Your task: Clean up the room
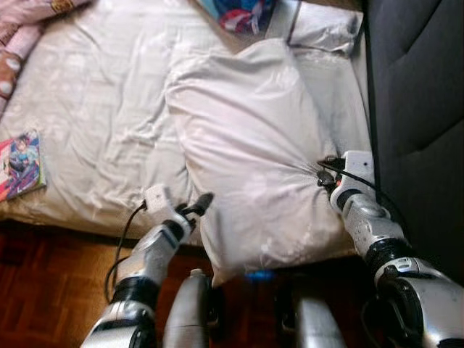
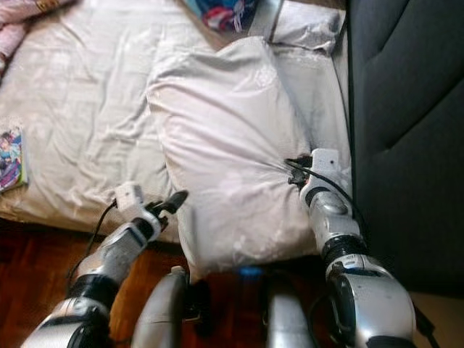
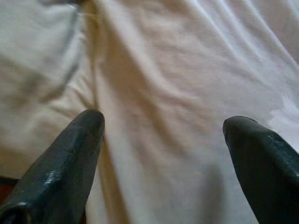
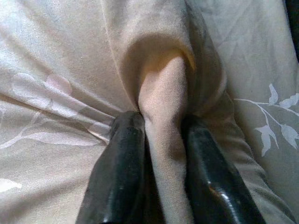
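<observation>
Pillow (image 1: 254,145), big and white, lies on the bed (image 1: 94,109) with its long axis running from the bed's near edge toward the far end, along the dark headboard (image 1: 420,109) on my right. Its near corner hangs a little past the mattress edge over the wood floor (image 1: 43,290).

My right gripper (image 4: 161,126) is at the pillow's right edge, and the head views show only creases in the cloth converging there. The right wrist view tells more: my jaws are closed tight on a raised fold of the pillow's fabric, pinched between the two black fingers (image 4: 121,172), with a faint leaf print on the cloth around it.

My left gripper (image 1: 194,208) hovers at the pillow's near left edge, by the side of the bed. The left wrist view shows its jaws spread wide with nothing between them, white fabric beyond the fingers (image 3: 70,158); I cannot tell whether they touch it.

The head views also show a colourful book (image 1: 20,165) at the bed's left edge, a smaller pillow (image 1: 322,29) at the far end, and a bright printed item (image 1: 239,14) beside it.
</observation>
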You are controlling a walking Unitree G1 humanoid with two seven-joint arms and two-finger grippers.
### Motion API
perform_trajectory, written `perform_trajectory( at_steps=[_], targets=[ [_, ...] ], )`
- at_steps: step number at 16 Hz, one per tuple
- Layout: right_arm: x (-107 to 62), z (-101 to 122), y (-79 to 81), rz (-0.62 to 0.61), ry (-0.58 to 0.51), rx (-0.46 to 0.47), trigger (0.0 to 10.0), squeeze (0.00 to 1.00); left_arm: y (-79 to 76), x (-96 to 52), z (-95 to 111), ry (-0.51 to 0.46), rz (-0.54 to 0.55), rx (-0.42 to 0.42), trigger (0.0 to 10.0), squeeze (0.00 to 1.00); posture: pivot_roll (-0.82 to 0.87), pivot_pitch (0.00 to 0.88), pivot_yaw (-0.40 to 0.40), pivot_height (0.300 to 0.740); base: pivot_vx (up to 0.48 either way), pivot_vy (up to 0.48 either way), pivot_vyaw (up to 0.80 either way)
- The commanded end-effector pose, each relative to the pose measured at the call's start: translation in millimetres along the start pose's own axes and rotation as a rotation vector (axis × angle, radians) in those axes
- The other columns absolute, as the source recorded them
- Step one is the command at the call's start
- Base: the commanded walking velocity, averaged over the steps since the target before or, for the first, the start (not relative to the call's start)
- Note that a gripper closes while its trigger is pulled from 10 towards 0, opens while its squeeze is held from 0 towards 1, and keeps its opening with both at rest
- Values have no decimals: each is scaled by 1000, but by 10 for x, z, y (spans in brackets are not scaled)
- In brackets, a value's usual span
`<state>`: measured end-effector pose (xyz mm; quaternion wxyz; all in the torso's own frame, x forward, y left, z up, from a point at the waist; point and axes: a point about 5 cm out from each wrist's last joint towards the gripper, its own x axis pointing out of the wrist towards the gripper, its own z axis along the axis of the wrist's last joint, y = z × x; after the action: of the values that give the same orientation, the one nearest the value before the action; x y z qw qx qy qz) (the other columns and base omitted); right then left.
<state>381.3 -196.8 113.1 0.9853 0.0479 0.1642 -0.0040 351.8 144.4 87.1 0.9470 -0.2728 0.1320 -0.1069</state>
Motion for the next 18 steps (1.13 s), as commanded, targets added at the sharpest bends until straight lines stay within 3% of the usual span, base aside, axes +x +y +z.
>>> perform_trajectory(
  at_steps=[1,5,10,18],
  targets=[
    [-65,-447,-6,2,156,16,0,0,62,-5,-131,32,30,-8,10000,0,6,432,70,661,0,0,0],
    [-80,-477,-12,18,141,26,0,0,9,89,-186,28,51,-69,10000,0,-52,442,47,661,0,0,0],
    [-99,-524,-4,39,135,34,0,0,-14,134,-152,-15,116,-75,10000,0,-88,457,26,661,0,0,0],
    [-145,-578,-40,65,129,28,0,0,84,71,-327,38,182,-86,10000,0,-165,491,-20,661,0,0,0]
  ],
)
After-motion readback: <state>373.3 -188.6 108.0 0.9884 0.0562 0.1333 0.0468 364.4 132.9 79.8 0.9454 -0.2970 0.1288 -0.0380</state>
